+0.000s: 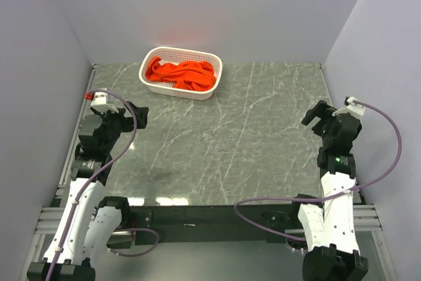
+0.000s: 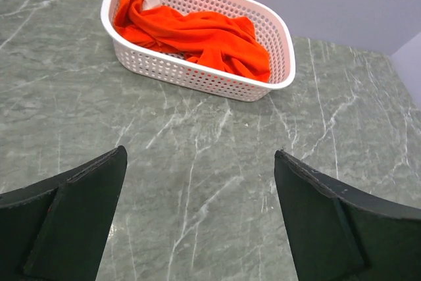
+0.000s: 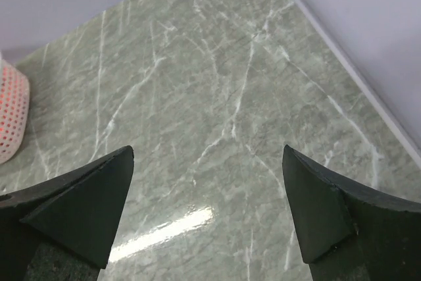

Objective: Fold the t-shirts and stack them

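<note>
We judge the task not yet begun. The orange t-shirts (image 1: 181, 74) lie crumpled in the white basket (image 1: 173, 91) at the far side of the tabletop (image 1: 230, 143). Nothing is spread, folded or stacked. Our left end effector (image 1: 135, 115) and right end effector (image 1: 314, 115) both gape wide and empty, well apart from the basket.

Table (image 1: 250, 136): glossy grey-green marble-pattern top, white veins. Plain pale lavender walls on three sides: back wall (image 1: 217, 11) across frame top, left wall (image 1: 33, 64) and right wall (image 1: 388, 31) at frame edges. Light glare (image 3: 164, 228) on table, lower centre of right wrist view.
</note>
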Controlling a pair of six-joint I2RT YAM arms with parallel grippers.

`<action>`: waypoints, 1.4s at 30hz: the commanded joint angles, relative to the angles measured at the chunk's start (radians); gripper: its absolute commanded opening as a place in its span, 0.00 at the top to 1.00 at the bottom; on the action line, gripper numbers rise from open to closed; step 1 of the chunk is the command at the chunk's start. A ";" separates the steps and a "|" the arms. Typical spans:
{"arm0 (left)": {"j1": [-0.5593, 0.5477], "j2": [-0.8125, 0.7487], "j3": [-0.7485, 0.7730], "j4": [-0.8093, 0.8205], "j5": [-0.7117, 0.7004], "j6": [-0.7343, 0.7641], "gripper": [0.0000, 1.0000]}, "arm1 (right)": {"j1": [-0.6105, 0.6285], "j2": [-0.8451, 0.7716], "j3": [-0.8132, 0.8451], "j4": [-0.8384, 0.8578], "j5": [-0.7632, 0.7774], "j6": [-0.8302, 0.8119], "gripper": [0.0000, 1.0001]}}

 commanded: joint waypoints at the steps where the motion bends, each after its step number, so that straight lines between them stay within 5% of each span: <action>1: 0.005 0.019 0.004 0.067 0.066 0.013 0.01 | -0.002 0.001 0.050 0.018 -0.069 -0.007 0.00; 3: 0.005 0.041 0.002 0.077 0.101 0.007 0.00 | -0.004 -0.005 0.045 0.044 -0.193 -0.118 0.00; 4: 0.005 0.049 0.002 0.090 0.139 -0.005 0.00 | -0.004 -0.010 0.044 0.040 -0.421 -0.183 0.00; 8: 0.005 0.146 0.025 0.107 0.246 -0.056 0.01 | 0.019 0.001 0.027 -0.077 -0.896 -0.550 0.00; 15: -0.020 0.476 0.187 0.162 0.281 -0.160 0.01 | 0.033 0.056 0.033 -0.200 -0.887 -0.627 0.00; 19: -0.096 0.761 0.489 0.064 0.169 -0.240 0.05 | 0.033 0.067 0.036 -0.197 -0.913 -0.616 0.00; 22: -0.158 0.991 0.752 -0.083 -0.042 -0.293 0.08 | 0.033 0.061 0.029 -0.187 -0.893 -0.606 0.00; 30: -0.173 1.541 1.434 -0.422 -0.258 -0.494 0.06 | 0.033 0.052 0.022 -0.184 -0.875 -0.596 0.00; 42: -0.172 1.763 1.570 -0.413 -0.207 -0.631 0.03 | 0.033 0.068 0.027 -0.184 -0.867 -0.582 0.00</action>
